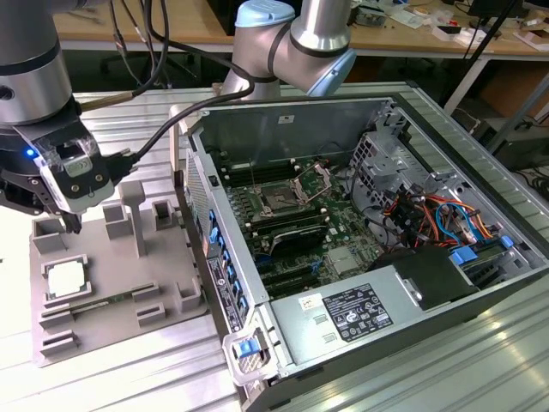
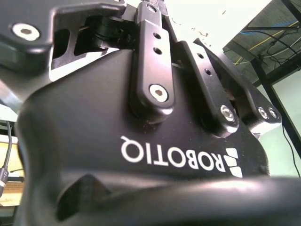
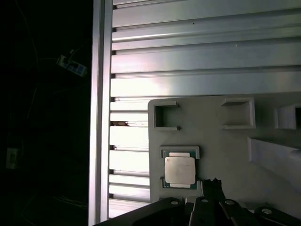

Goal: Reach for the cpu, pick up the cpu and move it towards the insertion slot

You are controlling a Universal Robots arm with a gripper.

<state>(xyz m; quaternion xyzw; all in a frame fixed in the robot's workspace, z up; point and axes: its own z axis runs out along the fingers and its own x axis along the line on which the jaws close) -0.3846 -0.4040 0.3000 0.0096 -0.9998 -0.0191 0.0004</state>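
CPU (image 1: 65, 279) lies flat in a square pocket of the grey moulded tray (image 1: 120, 287) on the ribbed metal desk (image 1: 129, 378), silvery side up, and nothing holds it. In the first wrist view the claw (image 3: 214, 182) is just beside one corner of the chip. It seems to hang a little above the tray, though I cannot say if it touches. The claw is closed. White lettering is printed on its black body in the second wrist view. The insertion slot (image 1: 279, 202) is well apart, to the exterior view's right, on the green board inside the open computer case (image 1: 257, 120). A white printed label (image 1: 356, 311) is on the grey box in that case.
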